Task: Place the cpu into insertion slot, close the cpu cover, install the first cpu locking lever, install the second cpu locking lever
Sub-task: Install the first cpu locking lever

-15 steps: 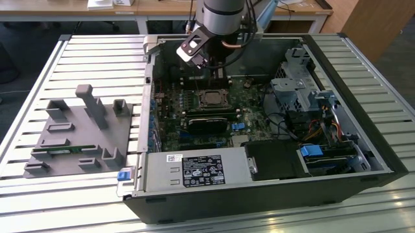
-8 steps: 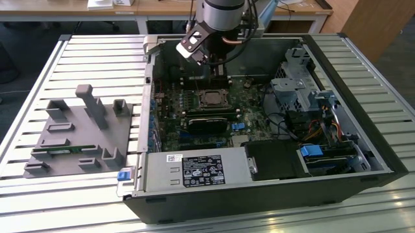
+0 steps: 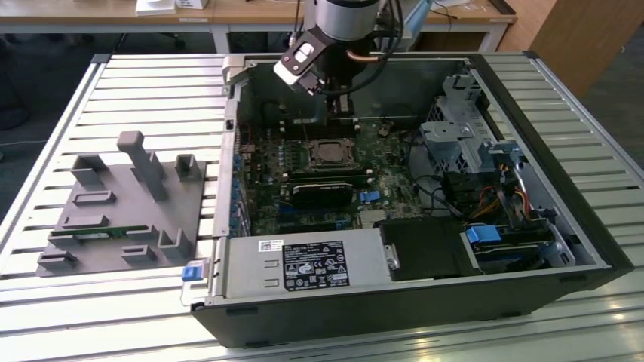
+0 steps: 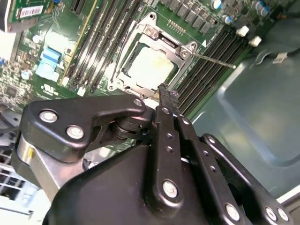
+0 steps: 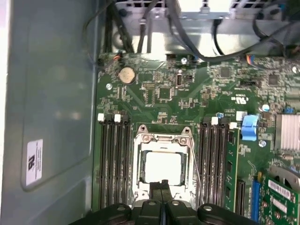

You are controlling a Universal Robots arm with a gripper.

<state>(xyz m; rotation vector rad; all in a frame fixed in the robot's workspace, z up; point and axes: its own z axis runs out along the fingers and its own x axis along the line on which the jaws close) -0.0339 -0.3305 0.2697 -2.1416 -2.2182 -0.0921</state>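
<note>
Jaws are sitting closed, empty, beside the cover (image 5: 161,139) over the chip (image 5: 162,168). The lever (image 4: 211,59) is looking thin, stiff, springy; likely best pushed near its free end.

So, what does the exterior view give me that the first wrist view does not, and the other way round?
The exterior view adds the open computer case on a slatted table, a grey fixture at the exterior view's left of it, and the power supply. The first wrist view adds a coin battery and the shut gripper at the socket's edge, with the cpu seen through the cpu cover window. Shared: the green motherboard and the insertion slot.
</note>
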